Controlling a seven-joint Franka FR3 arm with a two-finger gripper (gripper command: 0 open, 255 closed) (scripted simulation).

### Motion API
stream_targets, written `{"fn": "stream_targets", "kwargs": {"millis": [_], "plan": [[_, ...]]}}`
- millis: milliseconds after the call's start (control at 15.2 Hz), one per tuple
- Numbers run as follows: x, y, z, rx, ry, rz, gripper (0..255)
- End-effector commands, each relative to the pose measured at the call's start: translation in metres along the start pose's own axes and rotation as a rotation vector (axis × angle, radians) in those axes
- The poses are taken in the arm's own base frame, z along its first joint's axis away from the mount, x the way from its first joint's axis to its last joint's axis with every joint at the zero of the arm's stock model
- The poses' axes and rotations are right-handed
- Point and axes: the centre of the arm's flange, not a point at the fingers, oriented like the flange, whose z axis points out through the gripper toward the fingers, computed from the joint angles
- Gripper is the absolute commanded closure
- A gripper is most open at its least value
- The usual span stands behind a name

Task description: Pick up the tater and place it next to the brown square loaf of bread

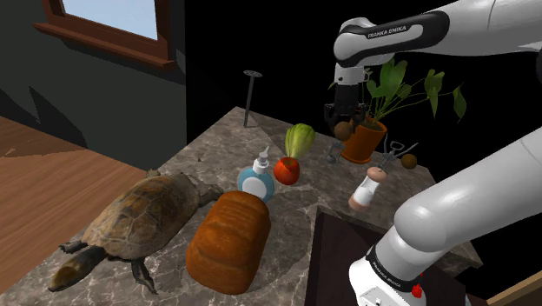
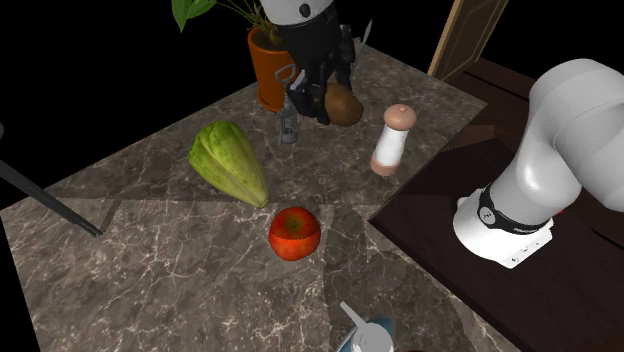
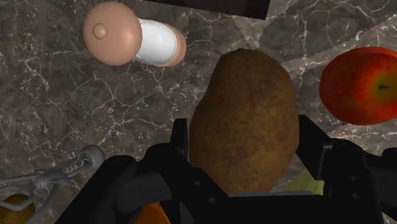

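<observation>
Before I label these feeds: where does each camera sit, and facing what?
Shoulder view: beside the stand, looking down at table and bread loaf; white arm at right.
Second exterior view: above the table, facing the potato; white arm at right.
Wrist view: on the wrist, looking along the tool clasping the potato.
All share the shaker.

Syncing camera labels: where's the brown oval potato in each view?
Shoulder view: brown oval potato, upper right, left of the orange flowerpot.
Second exterior view: top centre, right of that pot.
Wrist view: clasped in the black gripper.
Shared landmark: white pink-capped shaker.
</observation>
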Motion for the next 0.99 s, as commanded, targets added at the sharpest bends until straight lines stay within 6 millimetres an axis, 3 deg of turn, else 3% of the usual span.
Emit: {"fn": "stream_targets", "kwargs": {"millis": [0, 924], "plan": [[-0.024, -0.014, 0.001, 0.000, 0.000, 0.001, 255], [-0.180, -0.112, 0.008, 0.000, 0.000, 0.001, 255]]}}
